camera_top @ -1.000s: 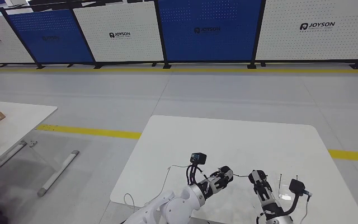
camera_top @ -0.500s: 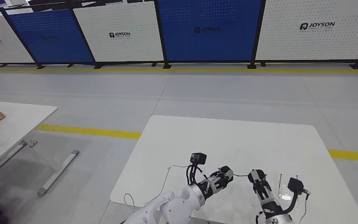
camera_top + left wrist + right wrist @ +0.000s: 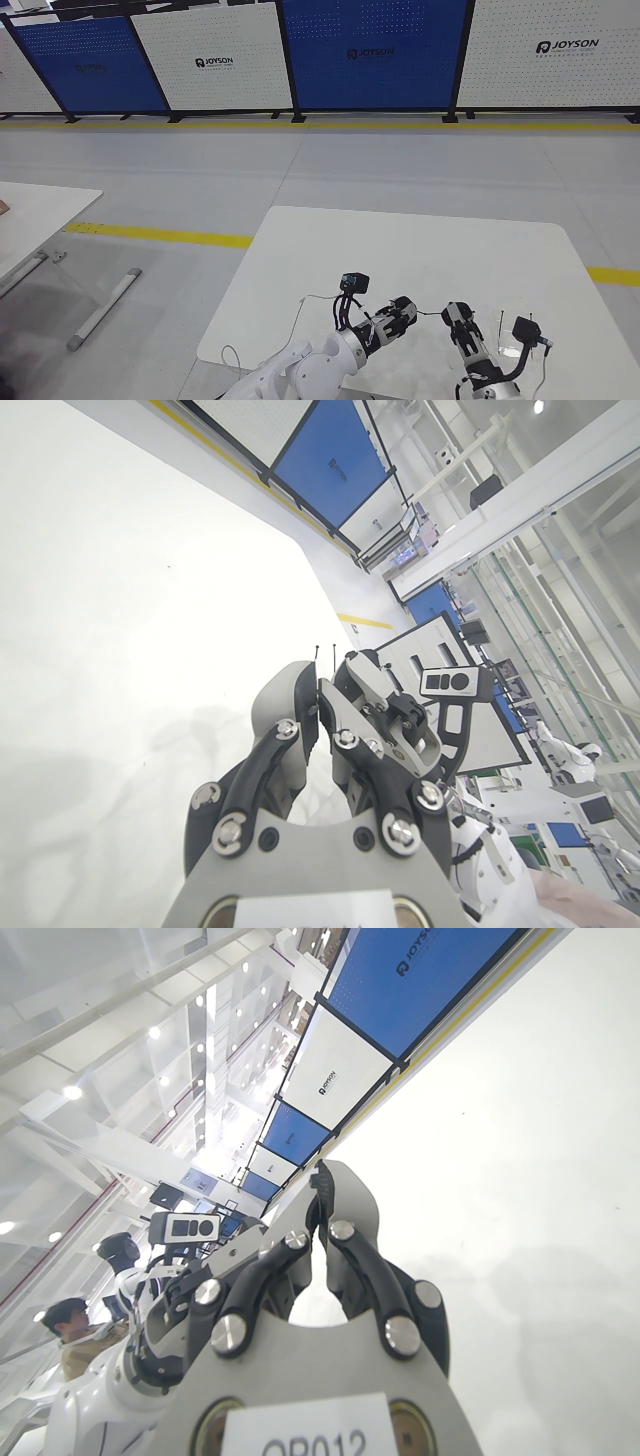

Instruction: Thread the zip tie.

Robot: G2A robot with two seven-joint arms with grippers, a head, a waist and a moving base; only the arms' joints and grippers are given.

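A: Pincer status?
B: Left pincer (image 3: 318, 682) is pinched shut. Right pincer (image 3: 318, 1200) is closed too. Each looks clamped on one end of the zip tie (image 3: 430, 313).
A: Where's the tie?
B: Strung as a thin dark line between the two tips, over the near part of the tabletop (image 3: 400, 250). Tips are near each other, not touching.
A: Anything else down there?
B: One loose tie (image 3: 317, 652) and a second loose tie (image 3: 334, 651), side by side on the tabletop near the right pincer.
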